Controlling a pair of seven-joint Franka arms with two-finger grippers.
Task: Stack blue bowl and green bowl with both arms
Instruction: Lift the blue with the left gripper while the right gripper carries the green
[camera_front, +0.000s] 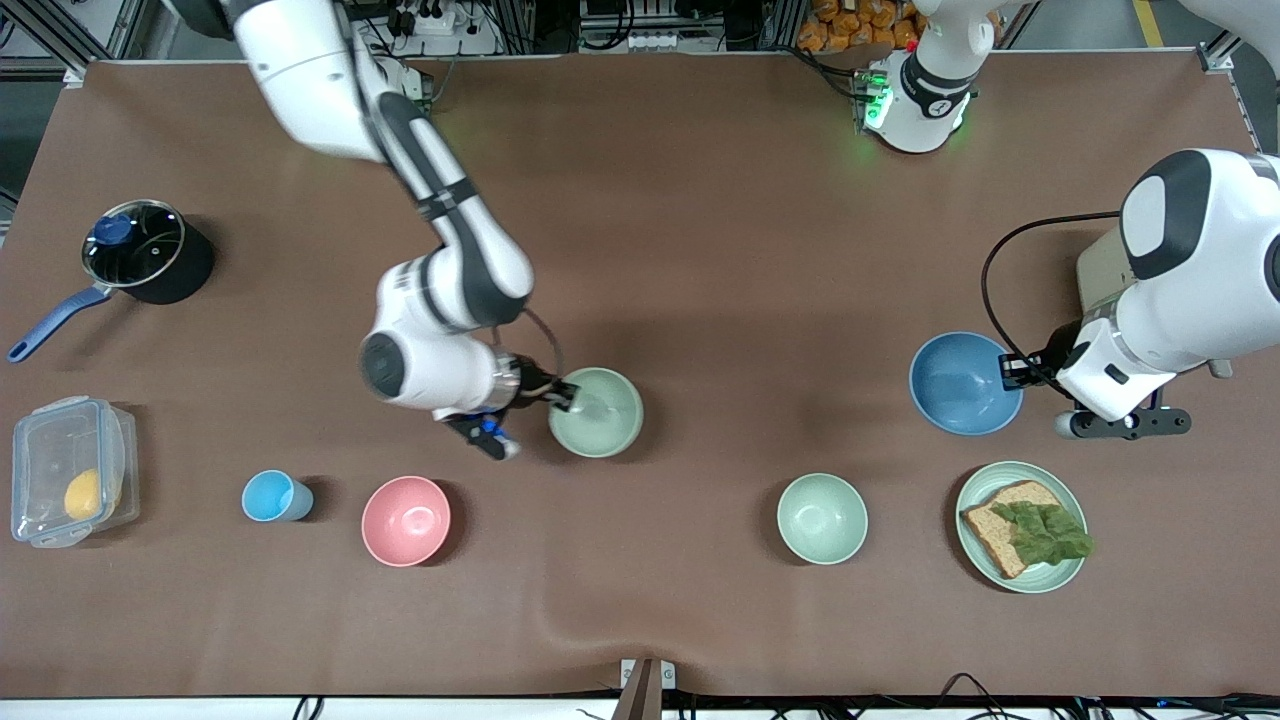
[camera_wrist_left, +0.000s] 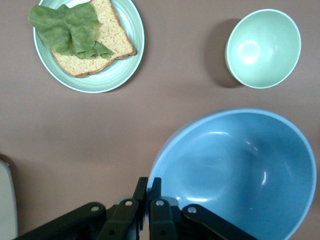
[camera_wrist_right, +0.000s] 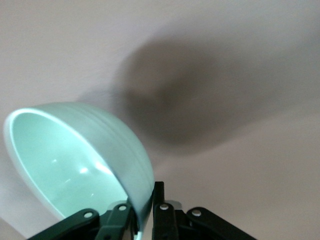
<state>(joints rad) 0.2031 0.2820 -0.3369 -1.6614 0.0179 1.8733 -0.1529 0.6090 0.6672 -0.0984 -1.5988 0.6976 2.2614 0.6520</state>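
My right gripper (camera_front: 565, 393) is shut on the rim of the green bowl (camera_front: 598, 414), over the middle of the table. In the right wrist view the green bowl (camera_wrist_right: 65, 160) hangs tilted from the gripper (camera_wrist_right: 147, 197), with its shadow on the brown table below. My left gripper (camera_front: 1008, 372) is shut on the rim of the blue bowl (camera_front: 962, 385), toward the left arm's end of the table. In the left wrist view the gripper (camera_wrist_left: 149, 181) pinches the blue bowl's (camera_wrist_left: 240, 170) rim, one finger inside and one outside.
A paler mint bowl (camera_front: 822, 518) (camera_wrist_left: 263, 48) and a mint plate (camera_front: 1040, 478) (camera_wrist_left: 131, 30) with bread and lettuce lie nearer the front camera than the blue bowl. A pink bowl (camera_front: 406, 520), light-blue cup (camera_front: 272, 496), clear container (camera_front: 72, 470) and pot (camera_front: 140, 250) are toward the right arm's end.
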